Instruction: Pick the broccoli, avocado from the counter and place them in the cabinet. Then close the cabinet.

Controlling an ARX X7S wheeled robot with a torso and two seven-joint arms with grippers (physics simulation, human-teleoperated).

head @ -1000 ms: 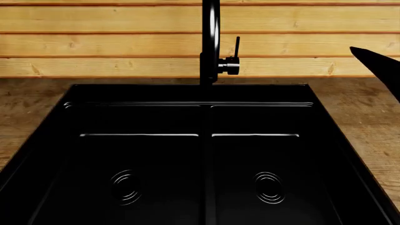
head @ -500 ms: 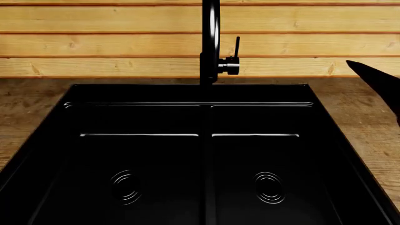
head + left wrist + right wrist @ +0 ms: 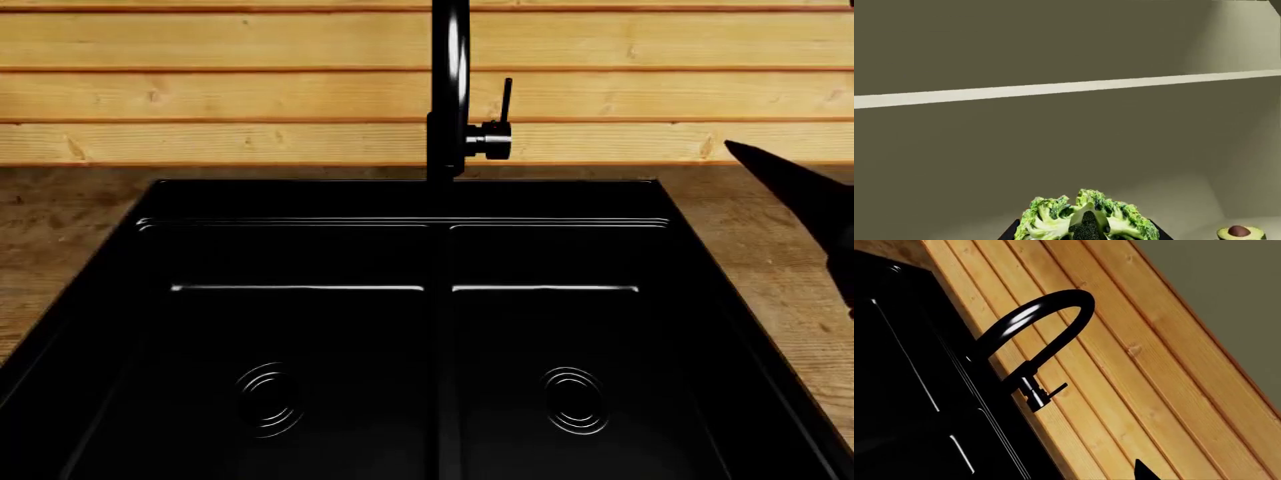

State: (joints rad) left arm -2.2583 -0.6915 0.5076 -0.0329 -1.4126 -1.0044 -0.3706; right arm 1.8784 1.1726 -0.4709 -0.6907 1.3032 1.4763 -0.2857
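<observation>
In the left wrist view the broccoli (image 3: pixel 1084 220) fills the low middle, stalk side toward the camera, with black fingers (image 3: pixel 1013 231) showing on both sides of it. My left gripper (image 3: pixel 1086 234) is shut on it inside the cabinet (image 3: pixel 1054 150), just above the cabinet floor. The halved avocado (image 3: pixel 1239 233) lies pit up on that floor, off to one side of the broccoli. A dark pointed part of my right gripper (image 3: pixel 801 200) hangs over the brown counter (image 3: pixel 761 260) at the head view's right edge. Only one black tip (image 3: pixel 1142 471) shows in the right wrist view.
A pale shelf edge (image 3: pixel 1054 90) crosses the cabinet above the broccoli. The black double-basin sink (image 3: pixel 427 200) fills the middle of the counter, with a tall black faucet (image 3: pixel 451 90) at its back. Behind it runs a pale wood-plank wall (image 3: pixel 240 95).
In the head view the dark right gripper shape has come down and slightly left along the right edge. The sink and faucet have not moved.
</observation>
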